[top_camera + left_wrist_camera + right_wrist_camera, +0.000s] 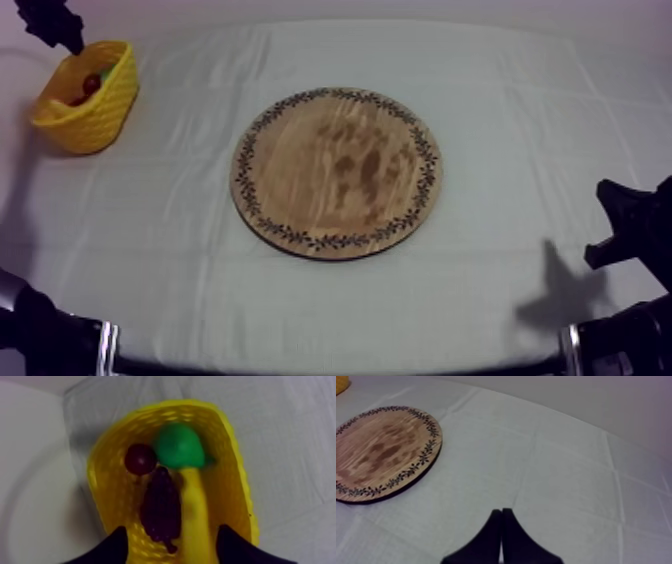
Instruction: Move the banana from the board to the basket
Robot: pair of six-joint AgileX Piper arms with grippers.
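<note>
Banana (196,511) lies in the yellow basket (110,95) at the top view's upper left, beside grapes (161,506) and what looks like a pear (179,446); the wooden board (337,172) at centre is bare. My left gripper (171,532) hangs above, fingers wide and empty, my right gripper (502,513) pinched shut; I judge only withdrawal remains.

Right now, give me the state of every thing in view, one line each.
wooden board: flat on the cloth, bare.
yellow basket: upright, holds four fruit.
banana: lying in the basket.
pear: in the basket, at the banana's end.
grapes: in the basket, beside the banana.
small red fruit: in the basket, beside the pear.
left gripper: open, over the basket.
right gripper: shut on nothing, over the cloth.
</note>
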